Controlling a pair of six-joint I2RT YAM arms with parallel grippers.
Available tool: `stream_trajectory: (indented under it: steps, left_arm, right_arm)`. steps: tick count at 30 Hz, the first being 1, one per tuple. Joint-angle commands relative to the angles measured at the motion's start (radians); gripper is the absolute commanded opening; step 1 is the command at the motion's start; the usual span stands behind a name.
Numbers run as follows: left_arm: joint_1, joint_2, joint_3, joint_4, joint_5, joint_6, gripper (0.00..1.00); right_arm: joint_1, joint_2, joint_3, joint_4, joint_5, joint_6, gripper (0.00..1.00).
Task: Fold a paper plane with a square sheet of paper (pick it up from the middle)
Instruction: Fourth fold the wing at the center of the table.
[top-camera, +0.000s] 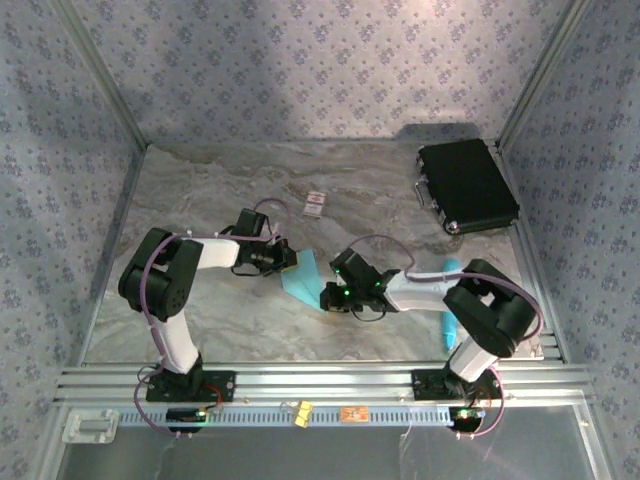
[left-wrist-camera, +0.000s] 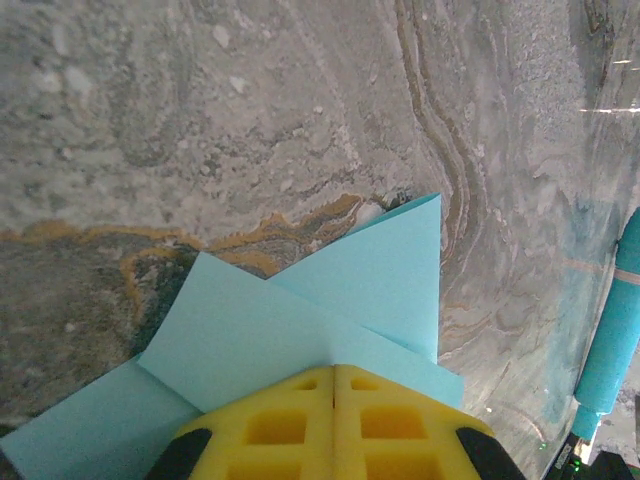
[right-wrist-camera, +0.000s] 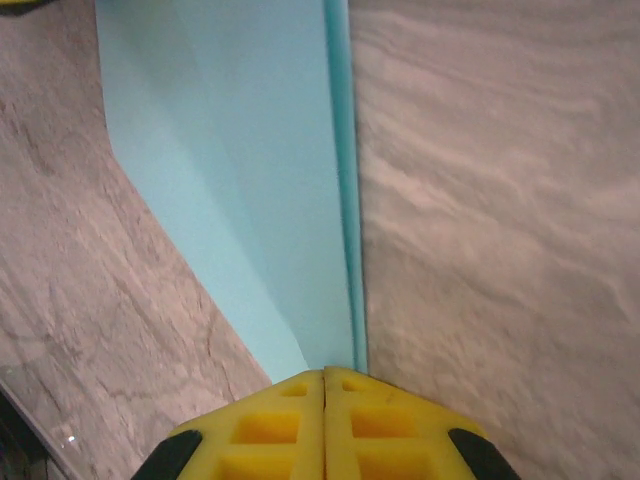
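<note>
While the left end effector pinches it and the right one presses on it, creased paper (top-camera: 303, 272) (light-blue)

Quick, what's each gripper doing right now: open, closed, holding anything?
Left gripper: closed, pinching the wide end of the folded light-blue paper sheet.
Right gripper: closed, pressing on the narrow end of the same paper.
</note>
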Motion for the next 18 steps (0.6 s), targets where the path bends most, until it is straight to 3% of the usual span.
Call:
stream_trajectory:
  steps: [1, 14, 18]
  left_arm:
    - [0.019, 0.029, -0.039, -0.087, -0.111, 0.018, 0.03]
    - [0.019, 0.032, -0.041, -0.087, -0.11, 0.013, 0.03]
    - [0.021, 0.032, -0.039, -0.09, -0.11, 0.013, 0.03]
  right_arm:
    - [0.008, -0.039, -0.001, 0.02, 0.014, 0.012, 0.08]
    - [-0.022, 0.146, 0.165, 0.033, -0.023, -0.023, 0.09]
    - [-0.017, 0.14, 0.108, 0.03, -0.022, -0.012, 0.09]
